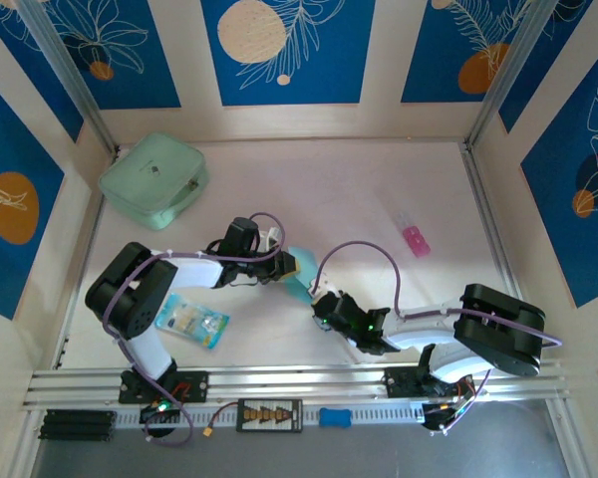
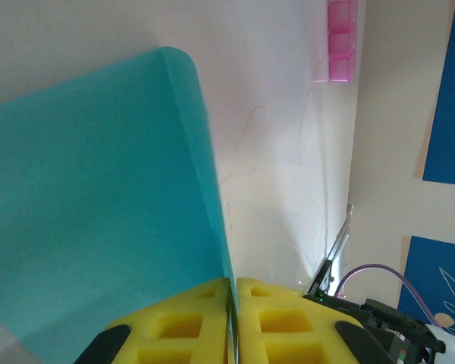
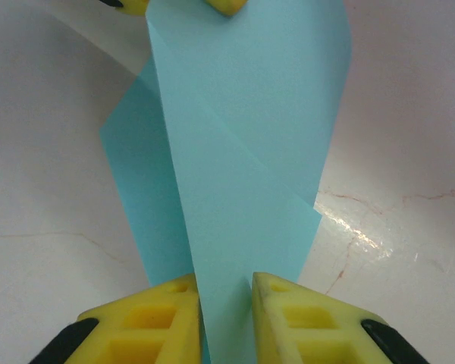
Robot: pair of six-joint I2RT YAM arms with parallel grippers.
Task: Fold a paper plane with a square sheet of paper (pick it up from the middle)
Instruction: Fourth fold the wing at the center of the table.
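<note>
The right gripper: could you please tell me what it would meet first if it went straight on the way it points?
Apart from the sheet of paper already in its jaws, probably the left gripper, gripping the sheet's far end straight ahead; depth is unclear.

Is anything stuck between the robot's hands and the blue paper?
No, nothing visible is in the way. The left gripper is pinched shut on one end of the blue paper, and the right gripper is partly open around the opposite end.
</note>
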